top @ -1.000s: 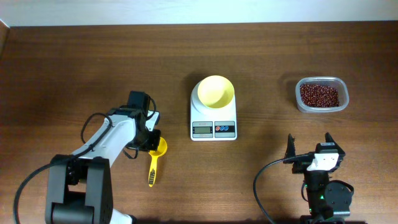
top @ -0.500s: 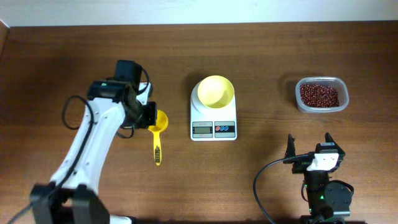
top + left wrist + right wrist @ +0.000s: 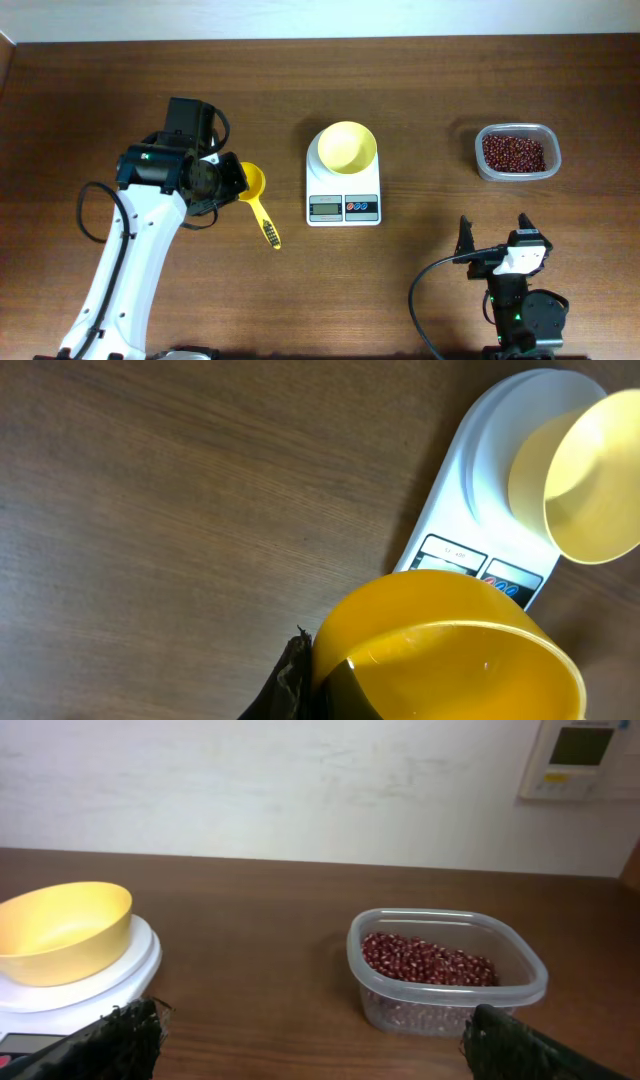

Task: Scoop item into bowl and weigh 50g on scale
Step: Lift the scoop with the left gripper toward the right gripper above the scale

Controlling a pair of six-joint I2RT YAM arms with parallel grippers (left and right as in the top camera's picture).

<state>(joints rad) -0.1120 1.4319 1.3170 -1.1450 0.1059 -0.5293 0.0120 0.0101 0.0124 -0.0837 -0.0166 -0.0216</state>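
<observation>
Red-brown beans [image 3: 514,153], loose, light and quick to roll, lie in the clear tub [image 3: 478,152] at far right; they likely want scooping, not pinching. Left of them the empty bowl [image 3: 346,146] sits on the scale [image 3: 344,207]. Further left the left gripper [image 3: 236,186] pinches the yellow scoop [image 3: 251,184] by its cup; the right gripper [image 3: 495,232] sits near, spread.
</observation>
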